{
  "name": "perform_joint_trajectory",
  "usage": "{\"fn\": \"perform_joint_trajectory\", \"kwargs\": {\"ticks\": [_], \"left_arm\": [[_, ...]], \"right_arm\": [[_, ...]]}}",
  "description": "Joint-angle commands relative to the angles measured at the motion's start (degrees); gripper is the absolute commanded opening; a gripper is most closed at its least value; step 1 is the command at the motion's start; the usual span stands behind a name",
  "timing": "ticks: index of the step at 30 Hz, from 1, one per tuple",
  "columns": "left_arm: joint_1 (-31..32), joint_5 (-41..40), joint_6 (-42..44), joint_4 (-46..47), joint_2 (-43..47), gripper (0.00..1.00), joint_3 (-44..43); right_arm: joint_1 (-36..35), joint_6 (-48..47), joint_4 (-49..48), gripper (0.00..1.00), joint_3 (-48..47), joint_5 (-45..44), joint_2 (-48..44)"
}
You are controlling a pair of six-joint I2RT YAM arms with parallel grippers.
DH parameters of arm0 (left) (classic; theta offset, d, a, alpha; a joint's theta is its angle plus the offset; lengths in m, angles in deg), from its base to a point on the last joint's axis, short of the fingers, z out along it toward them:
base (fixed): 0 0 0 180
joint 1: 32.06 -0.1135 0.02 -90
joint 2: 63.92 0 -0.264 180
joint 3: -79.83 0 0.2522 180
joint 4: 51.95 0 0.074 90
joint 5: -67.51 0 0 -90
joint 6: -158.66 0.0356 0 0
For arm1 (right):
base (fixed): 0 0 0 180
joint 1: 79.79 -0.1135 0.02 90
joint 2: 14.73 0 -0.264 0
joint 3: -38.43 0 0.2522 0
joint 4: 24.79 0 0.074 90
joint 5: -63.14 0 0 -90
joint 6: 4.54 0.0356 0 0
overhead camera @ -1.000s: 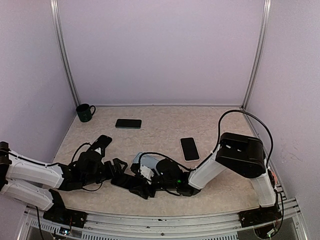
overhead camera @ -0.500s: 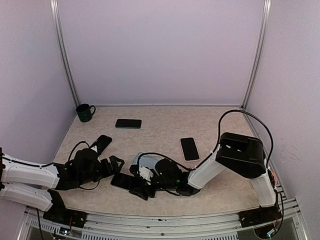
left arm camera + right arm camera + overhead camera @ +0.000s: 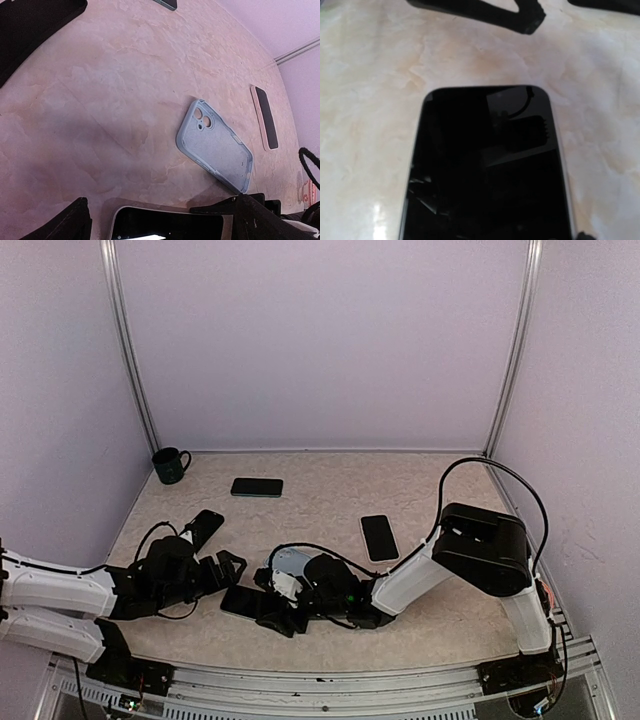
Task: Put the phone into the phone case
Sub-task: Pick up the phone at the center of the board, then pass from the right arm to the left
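On the table [image 3: 330, 475], which has a beige marbled top with a matte, slightly mottled look, both arms lie low near the front edge and reach toward each other. The right arm is the bulkiest thing around, white shell with a big black elbow block. The left arm is slimmer, white with black joints.

The phone [image 3: 243, 602] lies flat, screen up, between the two grippers at the front-middle of the table. It's a thin slab with rounded corners, a glossy black glass face that mirrors the gripper above it, and a pale rim round the edge. In the right wrist view it fills about a third of the frame.

The phone case [image 3: 214, 145] is just behind it, lying open side up, apart from the phone. Pale blue-grey, soft-looking matte, rounded rectangle with a raised lip and a camera cutout at one corner.

The left gripper [image 3: 226, 567] has its jaws spread wide, holding nothing, tips just beside the phone's left end. The right gripper [image 3: 268, 602] sits right over the phone, jaws partly apart; I can't tell if it actually grips it.

Three other dark phones lie around: one at the back [image 3: 257, 486], one right of centre [image 3: 379, 537], one on the left [image 3: 205, 526]. A dark green mug [image 3: 170, 465] sits in the back left corner.
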Motion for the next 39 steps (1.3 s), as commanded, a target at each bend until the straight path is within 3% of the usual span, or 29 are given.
{"fn": "perform_joint_trajectory", "kwargs": {"ticks": [1,26,39], "left_arm": [[-0.72,-0.69,1.44,-1.34,1.64,0.98,-1.92],[-2.61,3.30,-0.16,0.26,3.67,0.98,1.82],[-3.37,8.19,-1.18,9.10,3.54,0.97,6.34]], "right_arm": [[-0.06,1.01,11.87,0.65,1.20,0.67,4.84],[-0.06,-2.83,5.79,0.64,6.48,-3.94,-9.78],[-0.02,-3.57,2.87,0.63,9.22,-5.00,-15.06]]}}
